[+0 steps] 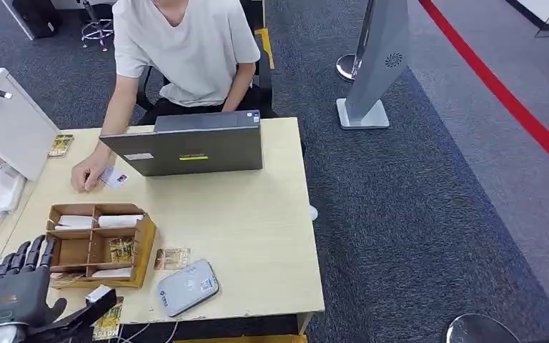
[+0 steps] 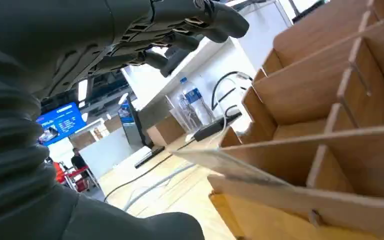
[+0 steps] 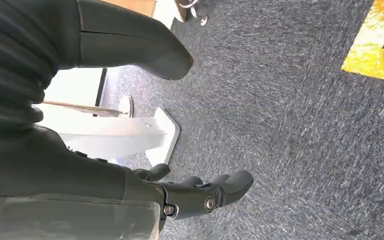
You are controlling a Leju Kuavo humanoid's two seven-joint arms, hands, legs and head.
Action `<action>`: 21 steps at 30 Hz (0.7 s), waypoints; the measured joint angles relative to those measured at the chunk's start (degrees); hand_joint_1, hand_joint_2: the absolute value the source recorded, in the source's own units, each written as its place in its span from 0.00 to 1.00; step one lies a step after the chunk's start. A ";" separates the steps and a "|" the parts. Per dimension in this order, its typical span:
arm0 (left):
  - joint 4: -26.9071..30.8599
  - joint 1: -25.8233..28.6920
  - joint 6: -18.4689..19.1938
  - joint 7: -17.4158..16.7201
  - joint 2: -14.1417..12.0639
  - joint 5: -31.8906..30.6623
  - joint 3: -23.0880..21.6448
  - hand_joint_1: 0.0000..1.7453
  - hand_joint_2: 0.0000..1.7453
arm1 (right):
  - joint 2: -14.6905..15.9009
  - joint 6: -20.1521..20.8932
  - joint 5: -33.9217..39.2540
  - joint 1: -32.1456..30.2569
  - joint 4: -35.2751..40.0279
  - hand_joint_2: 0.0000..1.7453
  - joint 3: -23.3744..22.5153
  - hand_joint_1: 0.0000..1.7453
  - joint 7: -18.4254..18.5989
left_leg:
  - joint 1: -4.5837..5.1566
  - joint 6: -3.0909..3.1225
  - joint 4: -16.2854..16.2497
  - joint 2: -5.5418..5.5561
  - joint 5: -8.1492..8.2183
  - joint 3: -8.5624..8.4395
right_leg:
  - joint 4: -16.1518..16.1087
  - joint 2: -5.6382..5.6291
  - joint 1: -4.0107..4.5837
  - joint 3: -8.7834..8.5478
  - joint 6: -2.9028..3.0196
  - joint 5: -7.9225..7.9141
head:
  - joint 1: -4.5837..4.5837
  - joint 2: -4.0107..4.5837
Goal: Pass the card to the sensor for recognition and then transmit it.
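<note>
Left hand (image 1: 20, 286) up over the near left corner of the pale wooden table (image 1: 257, 214), dark fingers (image 1: 27, 257) spread wide and holding nothing, thumb pointing right along the near edge. Just beside those fingertips, a brown cardboard organiser box (image 1: 99, 244) with several compartments, white cards in the far ones and a patterned yellow card (image 1: 121, 249) lying in a middle one; same box seen close and tilted in the left wrist view (image 2: 330, 125), with the hand (image 2: 145, 35) hanging open above it. Right by the thumb, at the near edge, a small black-and-white device (image 1: 100, 294) over another patterned yellow card (image 1: 109, 321). Next along the near edge, a rounded grey card sensor (image 1: 187, 287), with a patterned card (image 1: 172, 258) lying flat between it and the box, touching neither as far as can be told. Farther back, a grey open laptop (image 1: 193, 148) near the far edge, a person in a white T-shirt (image 1: 186, 50) seated behind it, one hand (image 1: 89, 174) resting on the table at a small white card (image 1: 113, 176). Another patterned card (image 1: 60, 145) at the far left corner beside a white box (image 1: 11, 121). Right hand (image 3: 200, 192) hanging down off the table over dark blue-grey carpet (image 3: 305, 125), fingers loosely apart, nothing held.
</note>
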State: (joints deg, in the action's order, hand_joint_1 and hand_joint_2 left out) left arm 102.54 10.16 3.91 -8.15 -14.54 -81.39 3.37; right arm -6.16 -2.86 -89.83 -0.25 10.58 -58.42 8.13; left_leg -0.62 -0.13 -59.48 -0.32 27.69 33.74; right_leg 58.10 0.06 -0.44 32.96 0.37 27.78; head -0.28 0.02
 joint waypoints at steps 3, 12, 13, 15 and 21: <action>-1.49 -0.31 0.20 0.00 0.48 -0.57 -0.07 0.00 1.00 | 0.00 0.15 0.00 0.06 0.00 1.00 0.00 0.00 -0.09 | 0.00 0.00 0.00 -0.01 0.00 -0.01 | 0.00 0.00 0.00 0.00 0.00 0.00 | 0.00 0.00; -5.07 -1.50 0.26 0.00 1.55 -0.83 -0.94 0.00 1.00 | 0.00 0.28 0.00 0.17 0.00 1.00 0.00 0.00 -0.28 | 0.00 0.00 -0.01 -0.01 0.00 -0.01 | 0.00 -0.01 0.00 0.00 0.00 0.00 | 0.00 -0.02; -5.32 -1.54 0.29 0.00 1.66 -0.88 -1.07 0.00 1.00 | 0.00 0.33 0.00 0.18 0.00 1.00 0.00 0.00 -0.31 | 0.00 0.00 -0.01 -0.01 0.00 -0.02 | 0.00 -0.01 0.00 0.00 0.00 0.00 | 0.02 0.00; -5.78 -1.59 0.33 0.00 1.79 -0.88 -1.31 0.00 1.00 | 0.00 0.35 0.00 0.18 0.00 1.00 0.02 0.00 -0.35 | 0.00 0.00 -0.01 -0.01 0.00 -0.01 | 0.00 -0.01 0.00 0.00 0.00 0.00 | 0.00 0.00; -7.44 -1.82 0.37 0.00 1.84 -0.85 -1.90 0.00 1.00 | 0.00 0.57 0.00 0.19 0.00 1.00 0.07 0.00 -0.44 | 0.00 0.00 -0.01 -0.01 0.00 -0.02 | 0.00 -0.01 0.00 0.00 0.00 0.00 | 0.00 0.00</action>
State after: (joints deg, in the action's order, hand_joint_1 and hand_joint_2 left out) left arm 95.10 8.34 4.28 -8.15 -12.70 -82.25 1.46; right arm -6.16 -2.29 -89.83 -0.05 10.58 -58.36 7.69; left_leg -0.62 -0.13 -59.49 -0.33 27.69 33.73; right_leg 58.10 0.05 -0.44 32.96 0.37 27.78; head -0.28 0.02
